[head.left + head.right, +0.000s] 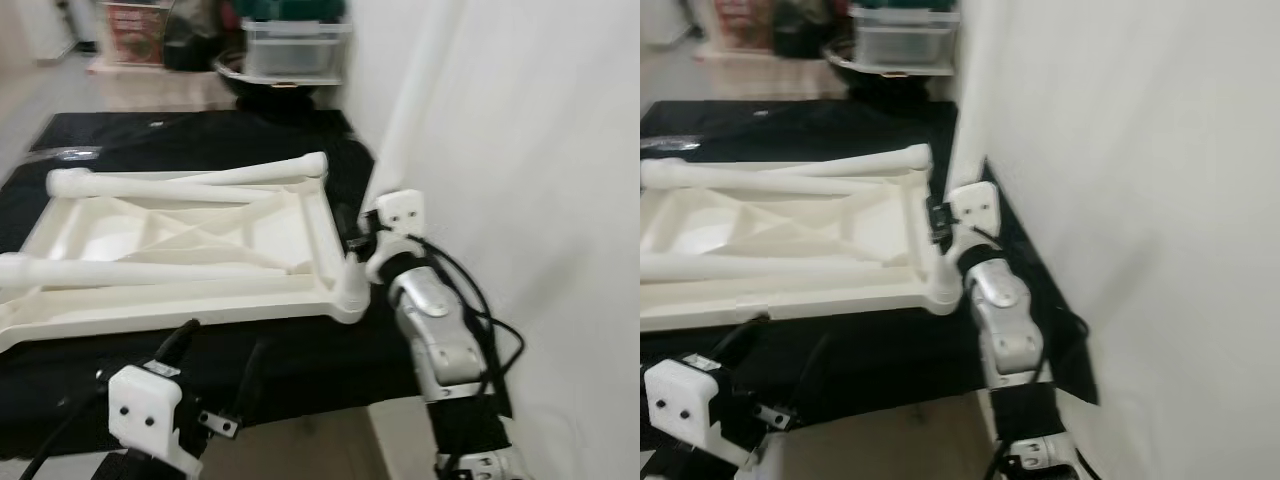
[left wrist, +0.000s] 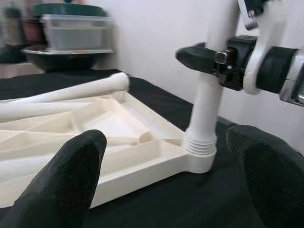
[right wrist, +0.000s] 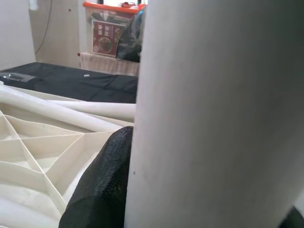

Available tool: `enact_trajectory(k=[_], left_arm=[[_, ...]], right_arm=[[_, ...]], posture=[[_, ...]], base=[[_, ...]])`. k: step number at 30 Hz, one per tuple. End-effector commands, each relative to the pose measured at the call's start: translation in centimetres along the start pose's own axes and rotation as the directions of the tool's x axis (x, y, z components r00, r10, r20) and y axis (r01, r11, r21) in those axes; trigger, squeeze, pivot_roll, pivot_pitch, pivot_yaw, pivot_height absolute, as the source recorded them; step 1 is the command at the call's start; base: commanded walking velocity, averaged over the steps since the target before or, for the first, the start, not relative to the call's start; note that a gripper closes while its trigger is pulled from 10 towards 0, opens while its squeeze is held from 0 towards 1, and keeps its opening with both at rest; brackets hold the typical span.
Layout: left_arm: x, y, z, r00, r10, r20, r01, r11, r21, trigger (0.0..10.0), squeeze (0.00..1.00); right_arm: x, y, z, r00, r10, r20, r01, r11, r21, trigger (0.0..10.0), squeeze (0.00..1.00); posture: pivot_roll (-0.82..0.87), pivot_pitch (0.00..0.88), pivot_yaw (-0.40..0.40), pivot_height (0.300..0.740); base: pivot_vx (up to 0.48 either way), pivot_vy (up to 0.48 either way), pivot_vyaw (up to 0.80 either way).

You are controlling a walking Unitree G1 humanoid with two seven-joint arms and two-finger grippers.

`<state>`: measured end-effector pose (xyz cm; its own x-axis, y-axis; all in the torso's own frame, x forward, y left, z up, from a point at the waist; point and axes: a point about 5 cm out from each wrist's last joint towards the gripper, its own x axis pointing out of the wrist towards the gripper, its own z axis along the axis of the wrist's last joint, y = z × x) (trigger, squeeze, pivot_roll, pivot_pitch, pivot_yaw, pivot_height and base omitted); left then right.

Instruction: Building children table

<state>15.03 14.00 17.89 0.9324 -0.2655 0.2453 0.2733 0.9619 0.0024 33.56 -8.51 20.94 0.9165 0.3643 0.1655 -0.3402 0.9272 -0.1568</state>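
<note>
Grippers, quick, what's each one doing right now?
Left gripper: open, holding nothing, near the tabletop corner.
Right gripper: shut on the upright leg at that corner.

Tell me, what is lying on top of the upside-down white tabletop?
Loose white legs lie across the tabletop. One leg stands in its corner socket, held by the right gripper. The ribs beneath the lying legs are only partly covered.

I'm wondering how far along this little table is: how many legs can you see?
4. One upright leg stands in the tabletop's near right corner, held by the right gripper. Three loose legs lie across the upturned tabletop.
</note>
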Motion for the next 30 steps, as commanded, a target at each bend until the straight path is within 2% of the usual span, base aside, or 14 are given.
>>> enact_trajectory(k=[1,2,3,8,9,10,11,14,18,19,21,23,24,30], left_arm=[[-0.1,0.0,-0.4,1.0,0.007,-0.027,-0.007,1.0,-0.017,10.0,0.0],[-0.2,0.0,-0.4,0.999,0.011,-0.032,-0.011,1.0,-0.014,10.0,0.0],[-0.2,0.2,-0.4,0.999,0.019,-0.033,-0.019,1.0,-0.012,10.0,0.0],[-0.1,0.4,-0.4,0.999,0.031,-0.03,-0.031,0.999,-0.008,10.0,0.0],[0.0,0.4,-0.3,0.999,0.032,-0.026,-0.032,0.999,-0.004,10.0,0.0],[0.0,0.4,-0.3,0.999,0.032,-0.026,-0.032,0.999,-0.004,10.0,0.0],[0.2,0.4,-0.3,0.999,0.035,-0.021,-0.035,0.999,-0.001,10.0,0.0],[0.4,0.7,-0.4,0.999,0.046,-0.014,-0.046,0.999,0.003,10.0,0.0],[0.6,0.6,-0.2,0.999,0.042,-0.005,-0.042,0.999,0.006,10.0,0.0],[0.6,0.6,-0.2,0.999,0.042,-0.005,-0.042,0.999,0.006,10.0,0.0],[0.7,0.5,-0.2,0.999,0.041,-0.003,-0.041,0.999,0.004,10.0,0.0],[0.8,0.5,-0.2,0.999,0.041,-0.002,-0.041,0.999,0.003,10.0,0.0],[0.8,0.5,-0.2,0.999,0.041,-0.001,-0.041,0.999,0.004,10.0,0.0],[0.9,0.7,0.0,0.999,0.044,0.007,-0.044,0.999,0.008,10.0,0.0]], right_arm=[[-0.6,0.9,-2.9,0.99,0.036,-0.137,-0.046,0.996,-0.072,10.0,0.0],[-0.6,1.2,-2.6,0.991,0.055,-0.124,-0.062,0.997,-0.052,10.0,0.97],[-0.6,1.2,-2.1,0.991,0.086,-0.1,-0.088,0.996,-0.024,10.0,1.0],[-0.3,0.9,-0.4,0.969,0.247,0.001,-0.247,0.969,0.019,10.0,1.0],[-0.2,0.3,0.1,0.95,0.312,0.024,-0.312,0.95,0.008,10.0,0.86],[-0.2,0.3,0.1,0.95,0.312,0.024,-0.312,0.95,0.008,10.0,0.86],[-0.1,-0.6,0.5,0.925,0.379,0.032,-0.379,0.925,0.007,10.0,0.0],[0.3,-2.3,1.1,0.877,0.479,0.025,-0.478,0.878,-0.037,10.0,0.0],[0.4,-2.9,2.0,0.794,0.605,0.052,-0.605,0.796,-0.027,10.0,0.0],[0.4,-2.9,2.0,0.794,0.605,0.052,-0.605,0.796,-0.027,10.0,0.0],[0.4,-3.3,3.0,0.698,0.711,0.079,-0.714,0.7,0.007,10.0,0.0],[0.5,-3.4,3.2,0.68,0.728,0.089,-0.732,0.681,0.017,9.9,0.0],[0.5,-3.5,3.3,0.664,0.742,0.096,-0.747,0.665,0.027,0.0,0.0],[0.2,-3.0,3.2,0.61,0.785,0.108,-0.791,0.61,0.041,0.0,0.0]], posture=[[0.09,0.091,-0.098,0.74],[0.08,0.089,-0.096,0.74],[0.08,0.089,-0.095,0.74],[0.08,0.092,-0.094,0.74],[0.09,0.09,-0.098,0.74],[0.09,0.09,-0.098,0.74],[0.09,0.089,-0.102,0.74],[0.09,0.084,-0.101,0.74],[0.09,0.079,-0.104,0.74],[0.09,0.079,-0.104,0.74],[0.09,0.077,-0.11,0.74],[0.1,0.077,-0.109,0.74],[0.1,0.075,-0.108,0.74],[0.1,0.074,-0.11,0.74]], base=[[0.0,0.0,0.0],[0.0,0.0,0.0],[0.0,0.0,0.0],[0.0,0.0,0.0],[0.0,0.0,0.0],[0.0,0.0,0.0],[0.0,0.0,0.0],[0.0,0.0,0.0],[0.0,0.0,0.0],[0.0,0.0,0.0],[0.0,0.0,0.0],[0.0,0.0,0.0],[0.0,0.0,0.0],[0.0,0.0,0.0]])
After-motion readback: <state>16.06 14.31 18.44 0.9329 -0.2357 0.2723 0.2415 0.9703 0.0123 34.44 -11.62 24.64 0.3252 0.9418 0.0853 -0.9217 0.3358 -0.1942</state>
